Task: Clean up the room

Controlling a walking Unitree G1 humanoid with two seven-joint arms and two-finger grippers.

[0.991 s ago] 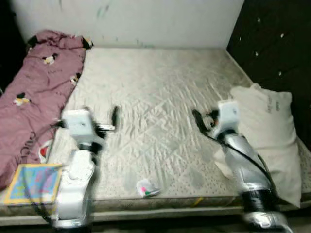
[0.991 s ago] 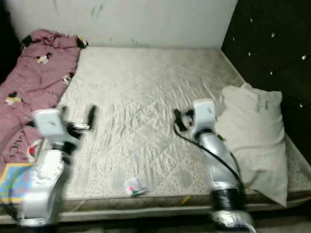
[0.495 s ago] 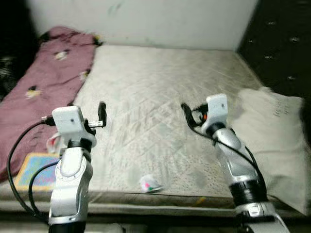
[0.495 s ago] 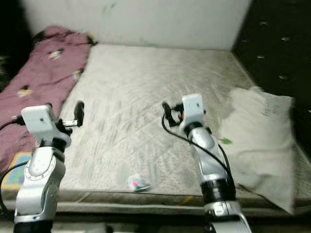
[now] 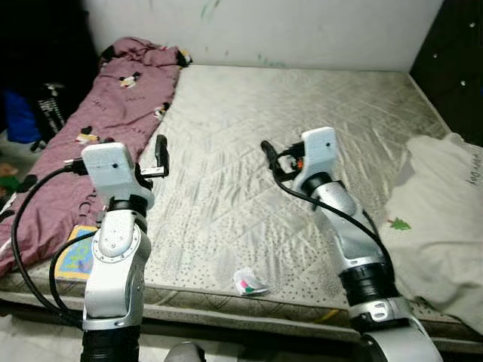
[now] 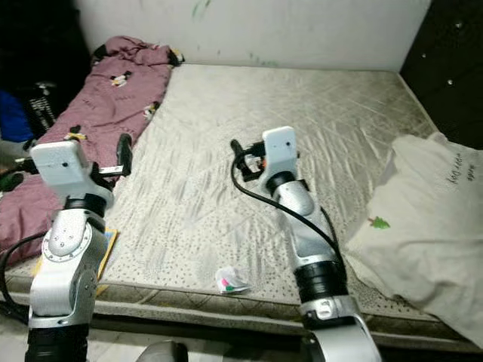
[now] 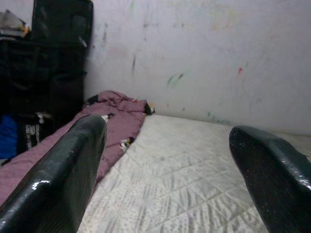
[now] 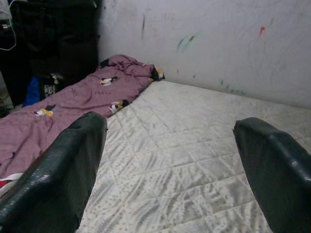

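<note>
The tidying looks barely begun, judging by how much is lying about on the bed. The nearest piece of litter is a small crumpled wrapper (image 5: 249,282), white with spots of pink and green, lying on the mattress (image 5: 302,113) close to its near edge, between the two arms and touched by neither. The left gripper (image 5: 160,154) hangs above the left part of the mattress with its fingers spread wide and nothing between them; the right gripper (image 5: 269,157) is raised over the middle of the mattress, likewise parted and empty. A purple blanket (image 5: 113,113) with small cartoon figures lies in a rumpled strip along the left side of the bed, from the far corner to the near edge, and a colourful flat book or card (image 5: 75,256) lies at the near left corner, partly behind the left arm. A white pillow (image 5: 445,219) slumps at the right side, unstraightened, with a small green mark on it. So the wrapper, blanket, book and pillow all seem left to deal with. The mattress is bare, quilted and creased, without a sheet. Behind it stands a pale wall (image 5: 302,30) with scribbles of colour; a dark padded headboard (image 5: 456,53) lies to the right, and dark clutter (image 5: 38,113) fills the floor at the far left.
</note>
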